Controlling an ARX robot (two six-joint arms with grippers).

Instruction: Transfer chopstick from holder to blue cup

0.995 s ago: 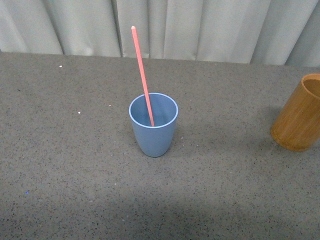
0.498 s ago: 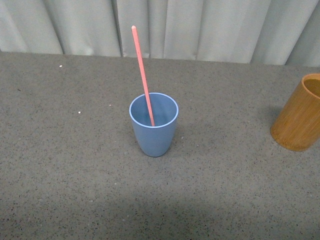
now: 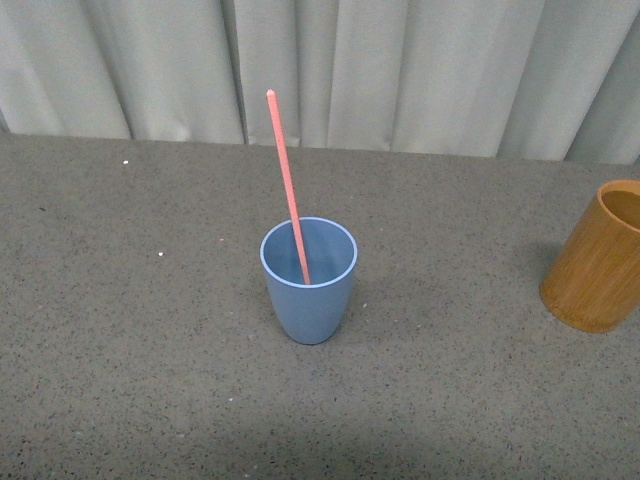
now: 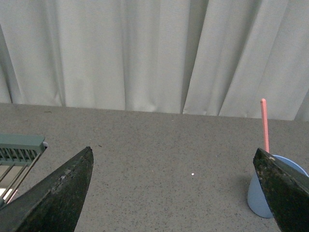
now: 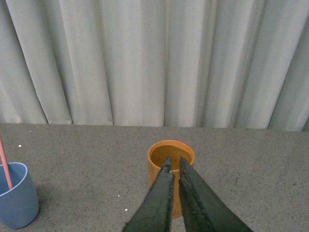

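Chopstick (image 3: pixel 288 185) leans inside the blue cup (image 3: pixel 309 290) mid-desk (image 3: pixel 130 330); the holder (image 3: pixel 597 262) stands well apart. Left pincer (image 4: pixel 174 193) hangs spread wide above the desk, right pincer (image 5: pixel 174 175) nearly pressed together, empty, before the holder.

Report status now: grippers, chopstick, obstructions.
Left gripper open, empty. Right gripper shut, empty. Chopstick stands in blue cup, leaning on rim; holder empty, apart. Nothing in the way.
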